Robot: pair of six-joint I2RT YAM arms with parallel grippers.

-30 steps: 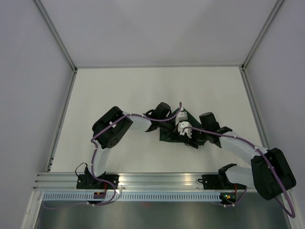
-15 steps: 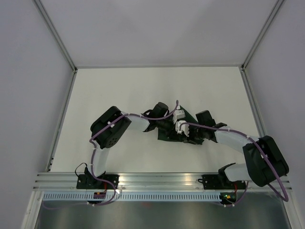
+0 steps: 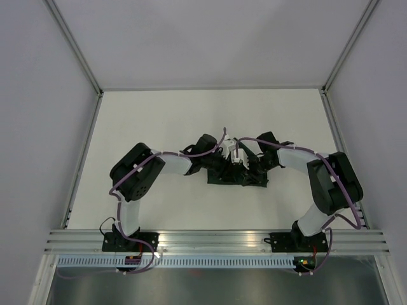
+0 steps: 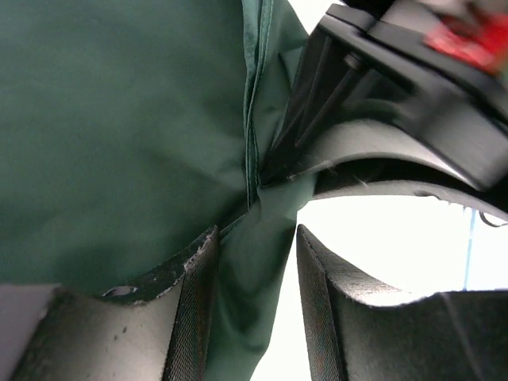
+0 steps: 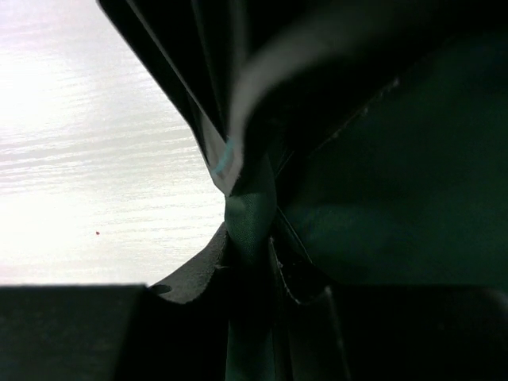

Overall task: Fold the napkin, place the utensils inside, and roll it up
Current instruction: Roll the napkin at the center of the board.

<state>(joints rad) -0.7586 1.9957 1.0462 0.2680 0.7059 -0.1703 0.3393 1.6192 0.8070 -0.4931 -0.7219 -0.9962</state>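
Dark green napkin (image 4: 119, 119), bunched and creased on the white counter (image 3: 159, 121): left fingers (image 4: 194, 317) apart around a fold, right fingers (image 5: 190, 282) pinched on another.

Napkin (image 3: 236, 178) lies bunched near centre of table (image 3: 159, 121), left gripper (image 3: 224, 167) on its 9 o'clock side, right gripper (image 3: 247, 164) on its 3 o'clock side, a fold standing between each one's fingers.

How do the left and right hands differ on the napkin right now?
Left hand is open, the napkin loose in its gap; right hand is shut, pinching a fold. Left hand reaches it from the left, right hand from the right. Both are at the napkin.
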